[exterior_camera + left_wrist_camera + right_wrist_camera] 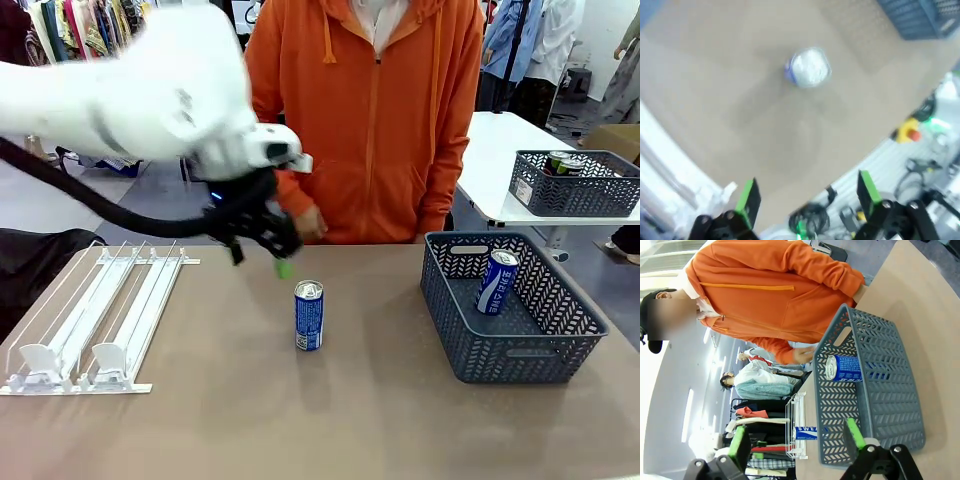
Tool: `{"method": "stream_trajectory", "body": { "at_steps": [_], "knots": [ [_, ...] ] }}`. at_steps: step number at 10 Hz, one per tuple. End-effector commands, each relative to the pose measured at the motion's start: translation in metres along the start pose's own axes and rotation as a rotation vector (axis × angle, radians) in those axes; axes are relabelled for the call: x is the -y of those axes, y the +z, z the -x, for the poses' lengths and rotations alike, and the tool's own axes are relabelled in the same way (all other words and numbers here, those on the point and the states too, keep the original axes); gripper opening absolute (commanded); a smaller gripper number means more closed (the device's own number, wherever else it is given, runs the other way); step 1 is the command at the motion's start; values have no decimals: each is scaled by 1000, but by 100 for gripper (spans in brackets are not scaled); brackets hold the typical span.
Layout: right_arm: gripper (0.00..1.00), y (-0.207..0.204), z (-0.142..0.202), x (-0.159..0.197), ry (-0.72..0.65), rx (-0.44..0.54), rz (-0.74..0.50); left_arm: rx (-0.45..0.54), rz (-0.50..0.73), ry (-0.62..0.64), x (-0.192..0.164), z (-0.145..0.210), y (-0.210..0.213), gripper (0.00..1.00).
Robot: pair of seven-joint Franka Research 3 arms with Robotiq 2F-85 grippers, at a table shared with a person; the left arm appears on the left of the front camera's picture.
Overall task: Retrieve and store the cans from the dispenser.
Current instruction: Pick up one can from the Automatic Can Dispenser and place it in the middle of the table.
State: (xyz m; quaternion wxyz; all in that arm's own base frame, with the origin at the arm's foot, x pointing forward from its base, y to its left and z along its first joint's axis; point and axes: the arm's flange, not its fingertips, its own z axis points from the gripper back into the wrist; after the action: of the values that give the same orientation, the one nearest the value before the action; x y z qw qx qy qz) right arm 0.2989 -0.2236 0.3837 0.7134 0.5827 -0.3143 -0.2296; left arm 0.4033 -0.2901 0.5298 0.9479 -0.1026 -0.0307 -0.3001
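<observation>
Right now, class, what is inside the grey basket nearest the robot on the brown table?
One blue can leans against the far wall of the basket; beside it the floor lies bare. The near wall covers the front strip of the floor.

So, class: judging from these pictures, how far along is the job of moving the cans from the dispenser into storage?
Done: one blue can already leans inside the basket, and the dispenser rails look empty. In hand: a second blue can stands upright mid-table, with the left gripper open above and behind it, holding nothing. Left: that can must go into the basket; the right gripper is open beside the basket.
</observation>
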Motion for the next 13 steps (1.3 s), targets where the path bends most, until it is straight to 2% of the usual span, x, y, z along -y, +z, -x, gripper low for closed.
{"method": "stream_trajectory", "body": {
  "at_steps": [1,3,5,6,8,9,10,11,13],
  "knots": [
    [100,2,-1,-3,2,-2,-4,-3,136,32,-71,50,47,100],
    [100,2,-1,-3,2,-2,-4,143,304,179,-152,107,86,100],
    [100,2,-1,-3,2,-2,-4,294,503,251,-215,170,97,100],
    [100,2,-1,-3,2,-2,-4,384,639,299,-251,200,92,100],
    [100,2,-1,-3,2,-2,-4,618,888,573,-315,270,65,100],
    [100,2,-1,-3,2,-2,-4,799,998,646,-330,294,54,100],
    [100,2,-1,-3,2,-2,-4,877,1029,701,-338,306,46,100],
    [100,2,-1,-3,2,-2,-4,574,846,569,-326,292,66,100],
    [100,2,-1,-3,2,-2,-4,574,846,569,-326,292,66,100]
  ]
}}
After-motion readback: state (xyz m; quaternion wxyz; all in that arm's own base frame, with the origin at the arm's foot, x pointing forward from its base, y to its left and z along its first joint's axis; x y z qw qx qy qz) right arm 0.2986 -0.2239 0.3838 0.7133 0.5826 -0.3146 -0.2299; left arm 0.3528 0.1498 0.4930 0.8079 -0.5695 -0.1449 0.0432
